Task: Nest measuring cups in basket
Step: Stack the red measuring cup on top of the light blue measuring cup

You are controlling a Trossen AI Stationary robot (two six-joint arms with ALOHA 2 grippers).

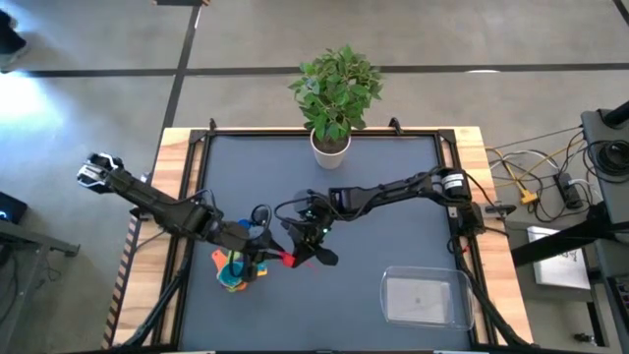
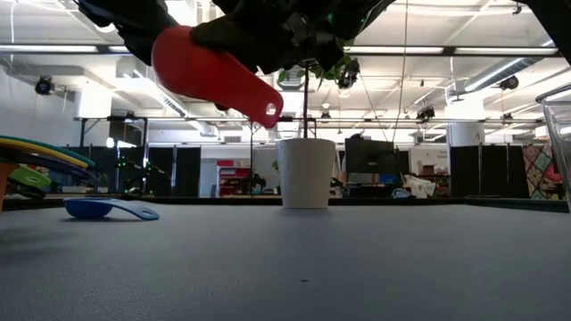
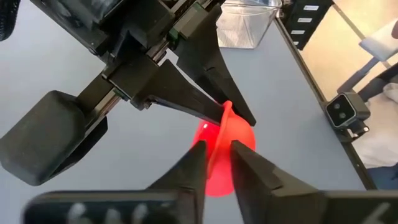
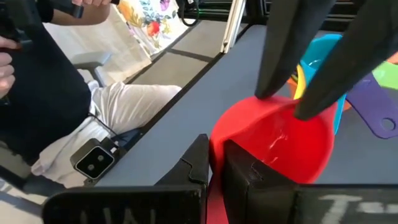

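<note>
The red measuring cup [image 1: 288, 260] [image 2: 192, 67] hangs in the air between both grippers, near the table's middle. Its flat handle [image 2: 263, 105] slants down, free. My left gripper [image 1: 267, 258] [image 3: 217, 163] comes from the left and is shut on it. My right gripper [image 1: 300, 254] [image 4: 216, 163] comes from the right and is also shut on it. A pile of cups [image 1: 233, 270] [image 4: 317, 56] in teal, yellow, orange, green and purple sits on the table beside the left gripper. The blue cup [image 2: 98, 209] lies alone on the table. The clear basket [image 1: 425, 298] stands near the right near corner. My left gripper pinches the red cup's thin wall at the rim [image 3: 219, 134] between its two fingers, one finger [image 3: 189, 165] on either side of the wall. The cup is lifted clear of the table. My right gripper's fingers meet the opposite rim. My right gripper pinches the red cup's wall [image 4: 216, 146] on the side nearest its wrist, one finger [image 4: 199, 163] outside the bowl and one [image 4: 249, 174] inside. The bowl [image 4: 280, 146] opens toward the fingers and is lifted clear. My left gripper's fingers reach its far rim.
A white plant pot [image 1: 331, 147] [image 2: 305, 172] stands at the far edge's middle. A person [image 4: 56, 93] sits beyond the table's near side. Bare grey table top [image 1: 393, 226] lies between the grippers and the basket.
</note>
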